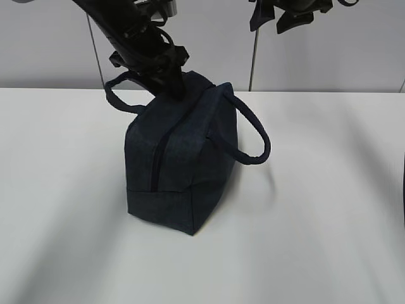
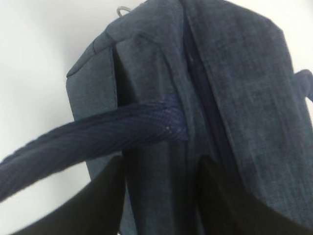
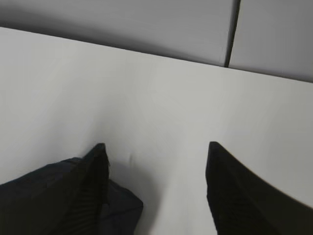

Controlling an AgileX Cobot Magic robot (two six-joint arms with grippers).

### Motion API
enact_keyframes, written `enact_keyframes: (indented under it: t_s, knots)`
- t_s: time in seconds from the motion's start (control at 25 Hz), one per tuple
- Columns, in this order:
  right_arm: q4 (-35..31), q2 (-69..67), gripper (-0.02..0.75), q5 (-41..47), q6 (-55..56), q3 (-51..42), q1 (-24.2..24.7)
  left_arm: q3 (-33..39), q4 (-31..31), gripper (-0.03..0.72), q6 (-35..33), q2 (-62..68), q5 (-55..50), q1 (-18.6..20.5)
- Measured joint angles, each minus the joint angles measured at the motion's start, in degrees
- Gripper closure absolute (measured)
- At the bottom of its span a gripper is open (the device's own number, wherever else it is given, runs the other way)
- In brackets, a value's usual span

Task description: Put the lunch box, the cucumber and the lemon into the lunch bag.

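Lunch bag upright mid-counter, zipper closed | your left claw at bag's top rear, jaws apart astride fabric ridge | your right claw raised, jaws apart, empty.

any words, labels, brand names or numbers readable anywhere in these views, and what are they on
None can be read in any view.
The lunch bag shows only plain navy fabric, its zipper and a silver ring pull; no logo or label faces the cameras.
The table and the back wall are bare of print.
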State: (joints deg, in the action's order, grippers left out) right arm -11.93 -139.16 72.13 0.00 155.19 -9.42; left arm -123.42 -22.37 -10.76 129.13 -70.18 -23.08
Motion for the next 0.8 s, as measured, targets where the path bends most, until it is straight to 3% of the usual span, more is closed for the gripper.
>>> enact_keyframes:
  t_s: [0.16,0.6,0.8]
  knots:
    - [-0.13,4.05,0.267,0.0,-2.2,-7.54,0.0,0.0,0.33,0.325,1.47,-0.1,-0.24,0.0]
    - [6.0,21.09,0.267,0.0,-4.81,-26.75,0.0,0.23,2.41,0.325,2.65,-5.93,-0.87,0.0]
    - [6.44,27.26,0.267,0.0,-4.81,-32.73,0.0,5.52,3.25,0.325,3.54,-10.7,-0.87,0.0]
